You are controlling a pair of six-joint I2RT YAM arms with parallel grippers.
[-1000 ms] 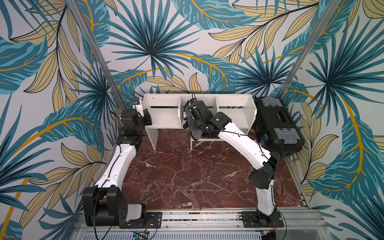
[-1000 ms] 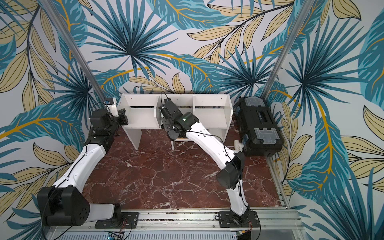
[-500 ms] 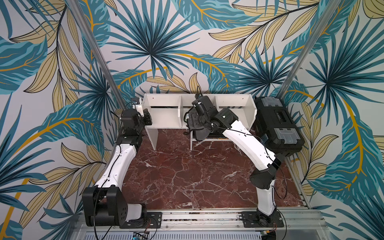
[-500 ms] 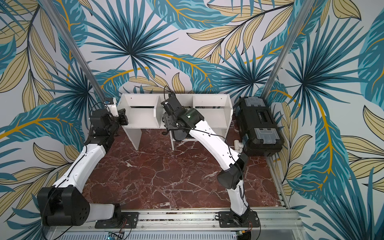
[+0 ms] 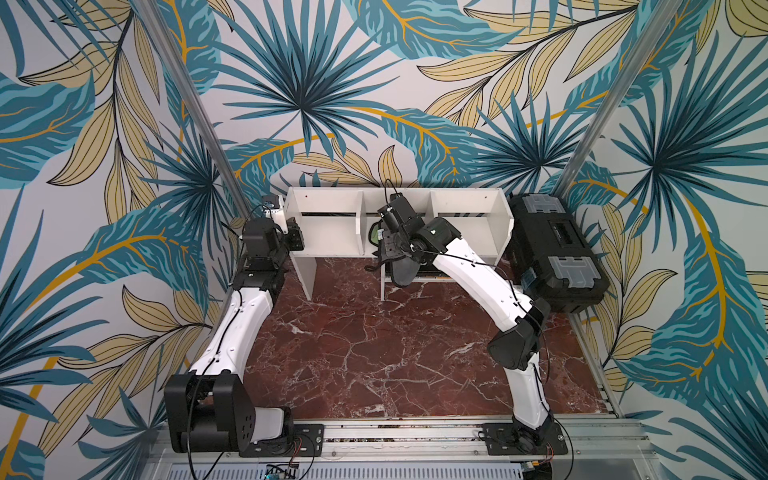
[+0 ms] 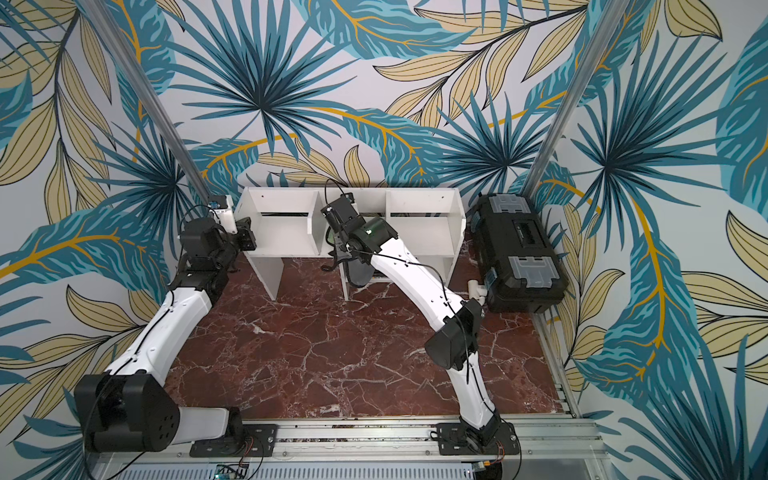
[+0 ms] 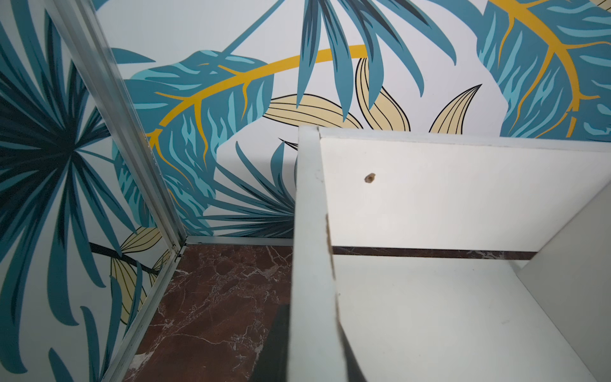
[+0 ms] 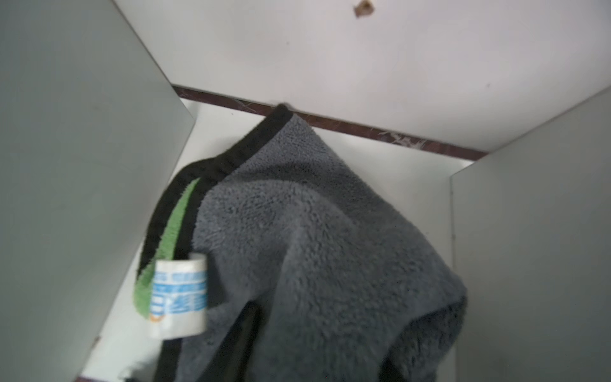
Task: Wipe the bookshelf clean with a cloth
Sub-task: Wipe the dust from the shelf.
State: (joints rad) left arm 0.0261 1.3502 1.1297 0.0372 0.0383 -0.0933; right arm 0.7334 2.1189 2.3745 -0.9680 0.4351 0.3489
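**Cloth**: grey and fleecy, with a black trim, a green stripe and a white printed tag along one edge. It lies in the middle compartment of the bookshelf, between the two dividers. It is bunched into a peak, with one corner reaching the slot at the foot of the back board. In both top views part of the cloth hangs out over the front edge of that compartment, in front of the lower cubby.

**Right end effector**: it reaches down into the middle compartment from above, and the cloth is draped over it. The fabric hides the jaws except for one dark finger in the right wrist view. I cannot tell whether they stand wide, narrow or closed on the cloth.

**Bookshelf**: white and upright, at the rear of the surface against the back wall. A chipped hole shows in the back board of the left compartment.

**Left end effector**: at the left end of the bookshelf, set narrow and clamped on the left side board. In the left wrist view one dark finger lies outside that board and the other inside, with the board's edge between them.

**Toolbox**: black with grey latches and its lid down. It stands on the surface just beside the right end of the bookshelf.

**Surface**: red-brown marble pattern, enclosed by leaf-print walls.
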